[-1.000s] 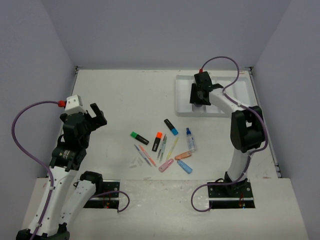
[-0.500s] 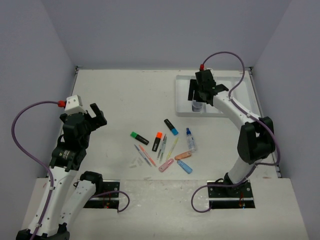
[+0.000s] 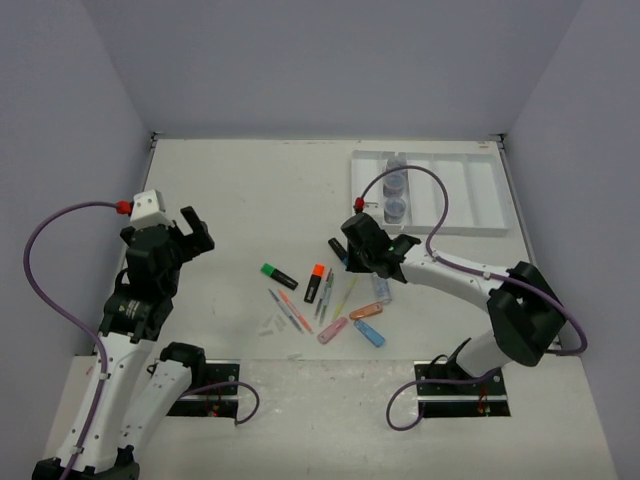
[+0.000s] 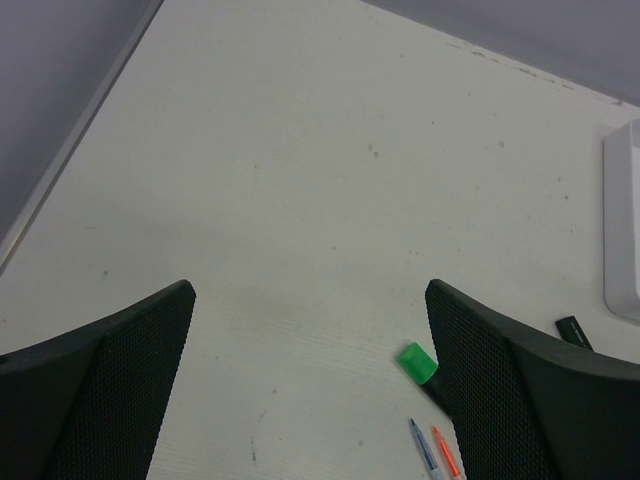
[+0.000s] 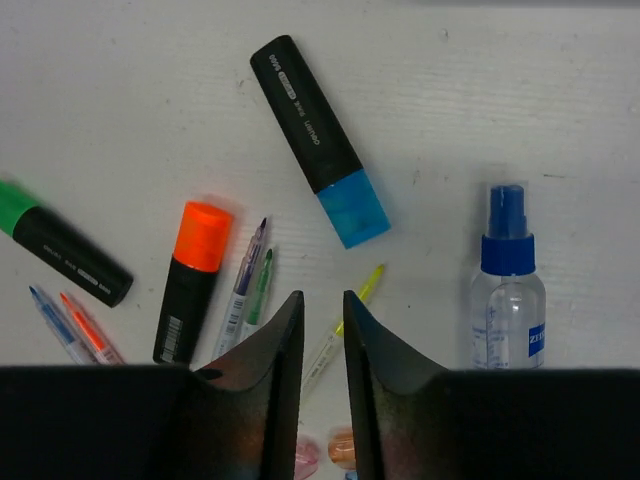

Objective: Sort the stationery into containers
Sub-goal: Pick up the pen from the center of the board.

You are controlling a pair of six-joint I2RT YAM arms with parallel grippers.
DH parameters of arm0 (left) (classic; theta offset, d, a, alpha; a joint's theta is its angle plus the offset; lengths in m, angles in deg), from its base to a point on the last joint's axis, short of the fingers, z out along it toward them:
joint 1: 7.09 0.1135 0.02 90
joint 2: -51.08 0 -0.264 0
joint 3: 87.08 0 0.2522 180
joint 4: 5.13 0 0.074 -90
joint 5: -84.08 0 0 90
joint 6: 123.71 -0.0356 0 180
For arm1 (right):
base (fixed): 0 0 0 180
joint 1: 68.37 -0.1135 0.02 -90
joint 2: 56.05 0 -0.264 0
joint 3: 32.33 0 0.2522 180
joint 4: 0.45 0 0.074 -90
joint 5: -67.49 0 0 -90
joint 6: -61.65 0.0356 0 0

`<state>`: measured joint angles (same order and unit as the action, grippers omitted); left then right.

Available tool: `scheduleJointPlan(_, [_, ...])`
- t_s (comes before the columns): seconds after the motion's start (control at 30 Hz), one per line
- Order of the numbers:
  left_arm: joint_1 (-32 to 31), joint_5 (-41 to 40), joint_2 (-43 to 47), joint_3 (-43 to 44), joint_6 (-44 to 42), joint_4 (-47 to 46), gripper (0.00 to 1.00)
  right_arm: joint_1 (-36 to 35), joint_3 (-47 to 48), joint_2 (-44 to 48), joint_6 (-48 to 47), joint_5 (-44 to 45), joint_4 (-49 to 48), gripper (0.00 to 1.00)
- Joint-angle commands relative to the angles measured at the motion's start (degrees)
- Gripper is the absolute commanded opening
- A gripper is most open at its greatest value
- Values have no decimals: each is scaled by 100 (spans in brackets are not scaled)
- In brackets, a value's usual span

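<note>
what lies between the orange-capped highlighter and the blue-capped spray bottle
Three thin pens, best seen in the right wrist view: a purple-tipped pen, a green pen and a yellow pen.

Robotics lab setup for sure: bare white tabletop (image 3: 250, 190) boxed in by plain grey walls (image 3: 320, 60), two cabled robot arms (image 3: 450, 272) bolted on.

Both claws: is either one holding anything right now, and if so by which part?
Nothing is held. The right claw hangs nearly closed over the loose pens, its narrow gap empty. The left claw is wide open with nothing between its fingers.
</note>
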<state>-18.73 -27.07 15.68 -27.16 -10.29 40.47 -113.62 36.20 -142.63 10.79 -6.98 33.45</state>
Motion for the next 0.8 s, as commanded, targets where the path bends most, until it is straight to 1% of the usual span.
scheduleJointPlan(0.0, [39,171,48,-16,-37,-219,100,-280,47,-133,1223,595,31,21])
scheduleJointPlan(0.1, [35,299,54,-27,-57,-266,100,-600,279,-366,1511,968,663,19])
scheduleJointPlan(0.17, [33,385,34,-27,-66,-274,100,-757,347,-467,1751,1187,919,19])
scheduleJointPlan(0.2, [39,430,16,-27,-66,-275,100,-839,340,-476,1862,1204,955,19])
scheduleJointPlan(0.27, [31,502,15,-27,-81,-289,100,-948,304,-533,1936,1147,927,24])
scheduleJointPlan(0.33, [21,561,37,-27,-92,-303,100,-1043,310,-573,2047,1132,974,25])
scheduleJointPlan(0.47, [-29,548,98,-36,-98,-309,100,-1173,385,-728,2230,1192,1182,25])
scheduleJointPlan(0.77, [-67,594,208,-53,-110,-327,100,-1214,499,-1140,2476,1191,1449,25])
